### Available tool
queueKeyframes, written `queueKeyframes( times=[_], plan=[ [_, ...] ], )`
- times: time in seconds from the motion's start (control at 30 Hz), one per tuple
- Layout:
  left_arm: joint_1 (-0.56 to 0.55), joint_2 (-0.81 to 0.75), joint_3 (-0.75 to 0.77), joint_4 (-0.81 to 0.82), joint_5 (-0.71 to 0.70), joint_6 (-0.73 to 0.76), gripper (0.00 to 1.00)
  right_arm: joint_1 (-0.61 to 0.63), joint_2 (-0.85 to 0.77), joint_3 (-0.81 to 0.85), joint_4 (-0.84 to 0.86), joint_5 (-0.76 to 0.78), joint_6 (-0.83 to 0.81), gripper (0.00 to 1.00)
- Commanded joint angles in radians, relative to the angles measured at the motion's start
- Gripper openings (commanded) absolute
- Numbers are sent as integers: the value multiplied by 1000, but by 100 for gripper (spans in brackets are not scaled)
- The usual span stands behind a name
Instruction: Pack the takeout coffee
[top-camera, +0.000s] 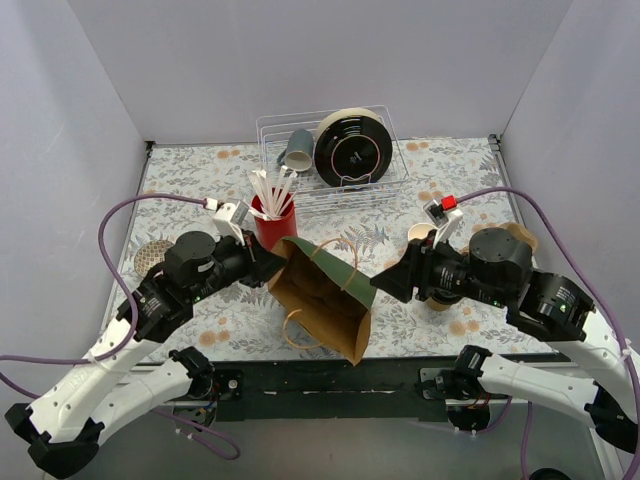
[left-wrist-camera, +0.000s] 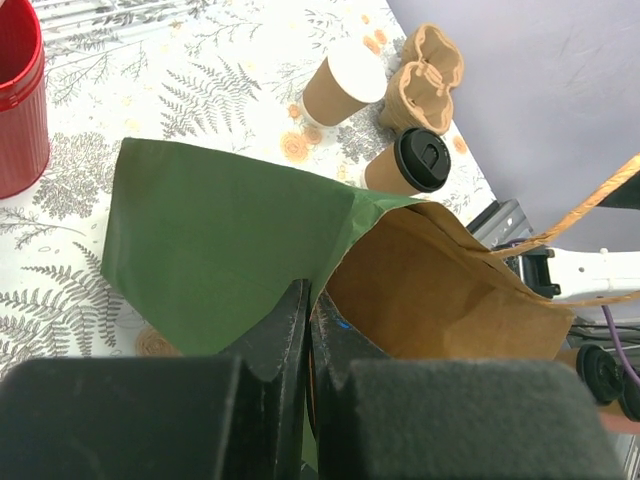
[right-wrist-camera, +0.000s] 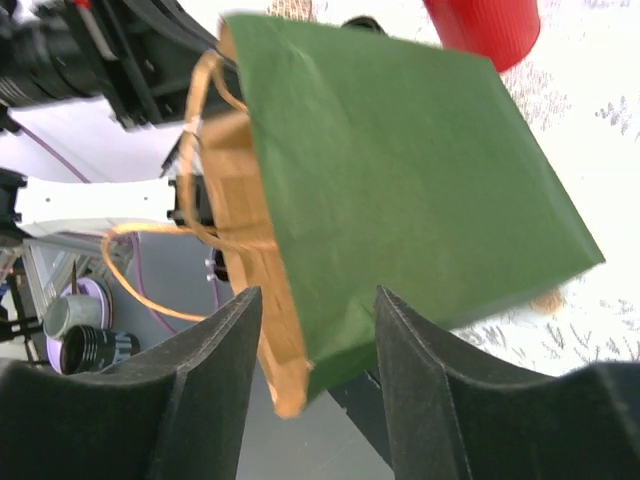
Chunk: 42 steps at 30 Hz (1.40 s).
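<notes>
A green paper bag (top-camera: 325, 300) with a brown inside and rope handles is held tilted above the table's front middle, its mouth facing the near edge. My left gripper (top-camera: 275, 268) is shut on the bag's rim; the left wrist view shows the jaws (left-wrist-camera: 308, 310) pinching the edge of the bag (left-wrist-camera: 230, 240). My right gripper (top-camera: 387, 285) is open at the bag's right side; in the right wrist view the corner of the bag's (right-wrist-camera: 400, 170) mouth lies between the spread fingers (right-wrist-camera: 215, 370). An open coffee cup (left-wrist-camera: 343, 82) with a white inside, a black-lidded cup (left-wrist-camera: 408, 163) and a brown cup carrier (left-wrist-camera: 425, 65) stand beyond.
A red cup (top-camera: 274, 222) holding white stirrers stands just behind the bag. A wire rack (top-camera: 385, 180) at the back holds a grey cup and a black round plate. The open coffee cup (top-camera: 422, 236) is beside my right arm.
</notes>
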Motion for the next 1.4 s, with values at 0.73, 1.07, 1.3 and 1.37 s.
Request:
queueKeyframes(
  times=[0.73, 1.07, 1.3, 1.37],
  plan=[
    [1, 239, 205, -214, 48, -263, 0, 5, 428, 359, -58, -141, -609, 1],
    [1, 302, 269, -338, -11, -324, 16, 8, 456, 351, -88, -154, -606, 3],
    [1, 332, 328, -348, -25, -331, 41, 19, 437, 261, -45, -151, -669, 4],
    [1, 348, 333, -355, -21, -337, 43, 19, 459, 259, -65, -150, -694, 4]
  ],
)
